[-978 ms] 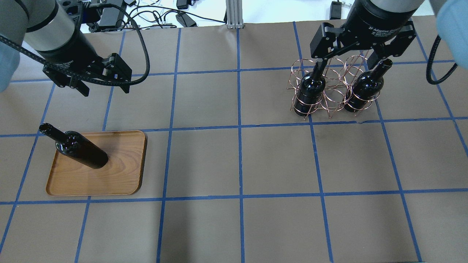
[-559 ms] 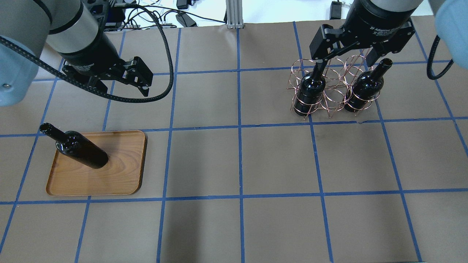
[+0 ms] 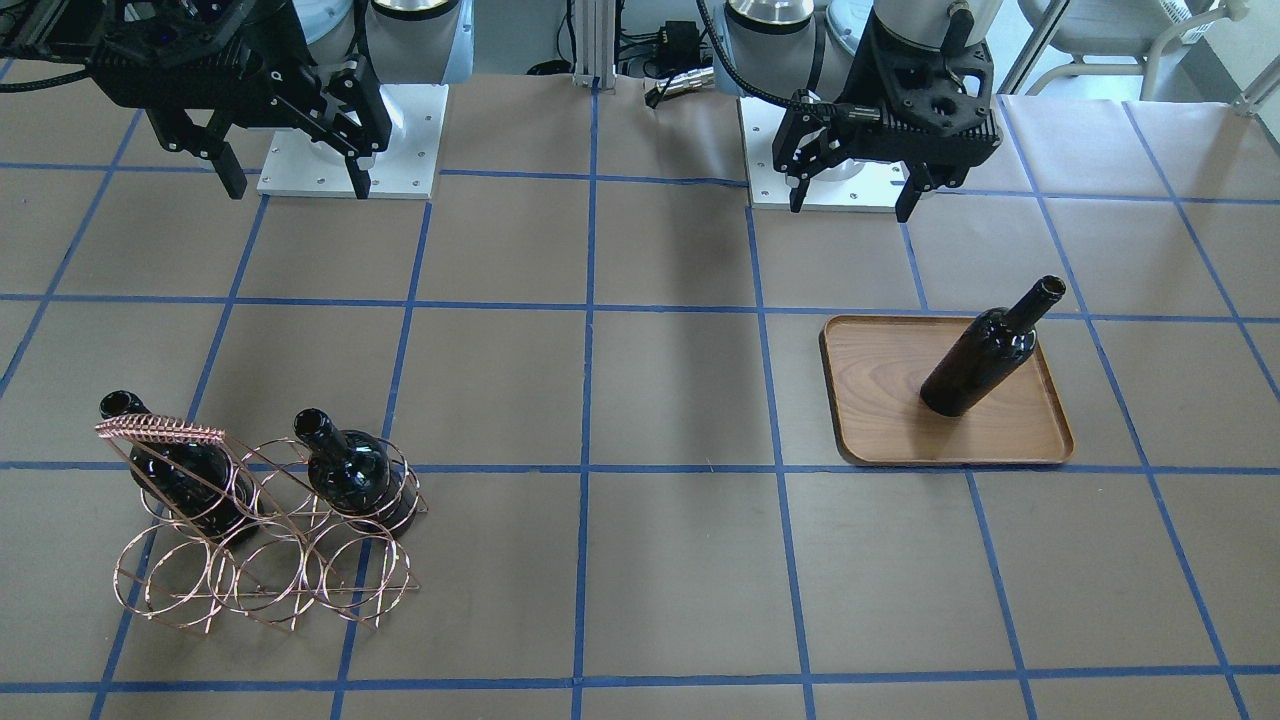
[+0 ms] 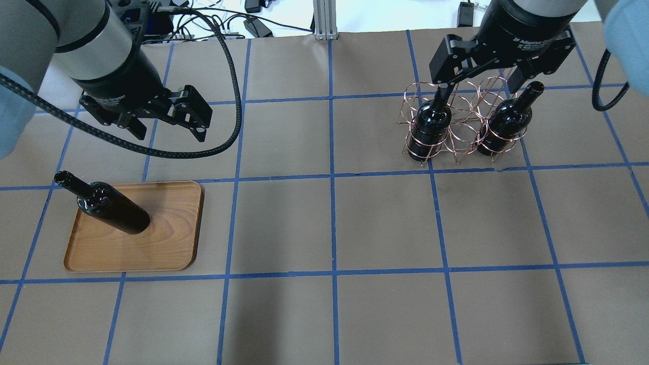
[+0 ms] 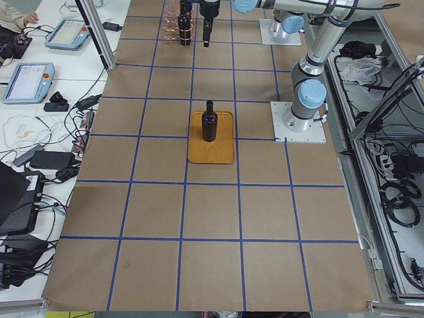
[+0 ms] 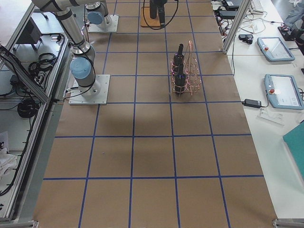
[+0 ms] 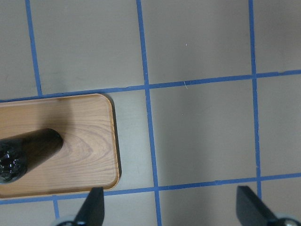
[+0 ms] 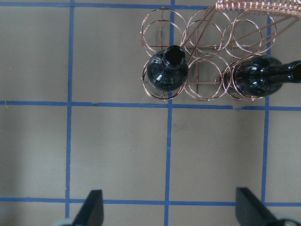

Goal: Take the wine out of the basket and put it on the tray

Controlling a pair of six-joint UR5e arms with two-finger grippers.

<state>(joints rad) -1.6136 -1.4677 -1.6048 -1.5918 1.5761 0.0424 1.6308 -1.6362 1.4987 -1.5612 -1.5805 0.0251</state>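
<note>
One wine bottle (image 4: 114, 208) stands upright on the wooden tray (image 4: 167, 243) at the left; both also show in the front view, the bottle (image 3: 985, 355) on the tray (image 3: 880, 420). Two more bottles (image 4: 430, 126) (image 4: 502, 124) stand in the copper wire basket (image 4: 459, 126) at the far right. My left gripper (image 4: 170, 129) is open and empty, raised to the right of the tray; its wrist view shows the tray (image 7: 89, 141) and bottle (image 7: 28, 150). My right gripper (image 4: 479, 88) is open and empty, high above bare table, on my side of the basket (image 8: 207, 61).
The table is covered in brown paper with a blue tape grid (image 4: 332, 175). Cables and an aluminium post (image 4: 324, 20) lie past the far edge. The basket's coiled handle (image 3: 160, 432) rises beside the bottle necks. Robot base plates (image 3: 345, 140) sit at the robot's side.
My left gripper has moved right, toward the table's middle, then a little nearer the tray, still open. My right gripper has barely moved. The bottles, basket and tray are unmoved.
</note>
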